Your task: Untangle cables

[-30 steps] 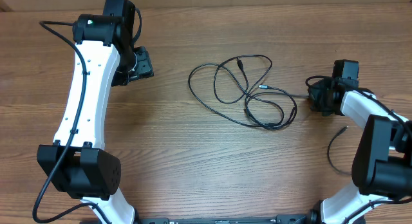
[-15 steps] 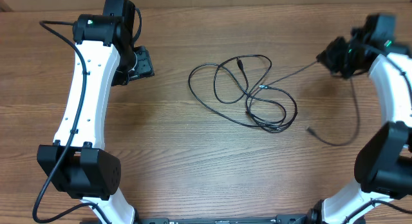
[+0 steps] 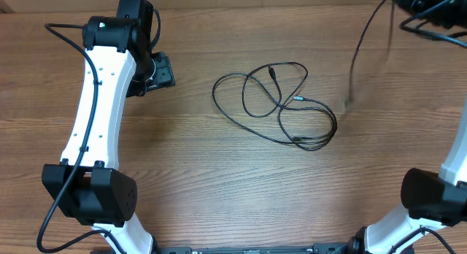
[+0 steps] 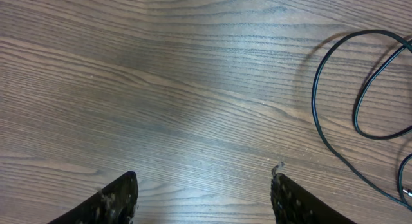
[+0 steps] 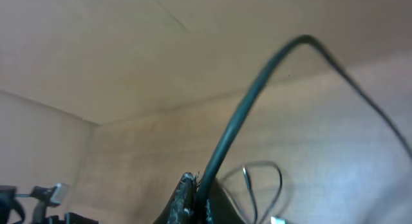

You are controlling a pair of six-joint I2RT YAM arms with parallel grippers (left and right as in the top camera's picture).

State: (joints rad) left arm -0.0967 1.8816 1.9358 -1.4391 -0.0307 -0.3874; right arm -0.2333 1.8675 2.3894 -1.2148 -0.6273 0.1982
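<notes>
**Right arm holds one cable high while the rest of the cables lie looped at mid-surface**

The right jaws, at the far right corner of the overhead view, are closed on the thin black cord. It hangs toward the wood-grain surface, its free end near the bundle's right edge; whether they touch is too blurred to tell. The bundle's long axis runs left to right. The left jaws stand open and empty, well above bare wood, with the nearest loop off to their right, so the left arm looks better placed for the next pick. Of the room, only blurred tan planes show.
</notes>
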